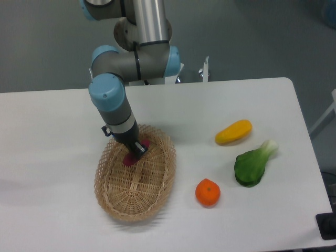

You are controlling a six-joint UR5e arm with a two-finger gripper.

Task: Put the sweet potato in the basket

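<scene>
Gripper (pixel 137 150) low inside the basket (pixel 118 202), fingers closed on the sweet potato (pixel 129 159), which shows as magenta patches either side of them, at or just above the weave in the basket's upper half. Step: lowering to place, near done. Next: open fingers, lift straight clear of the rim. Arm reaches down from the base behind, forearm slanting down-right, wrist pointing into the basket. Yellow vegetable (pixel 233 132), leafy green (pixel 253 164), orange (pixel 208 192) sit well apart, right.

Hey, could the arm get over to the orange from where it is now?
Probably yes. The orange sits alone on the open table, right of the basket, with nothing over or against it. The gripper is down in the basket at the sweet potato, so it would have to lift clear first.
</scene>
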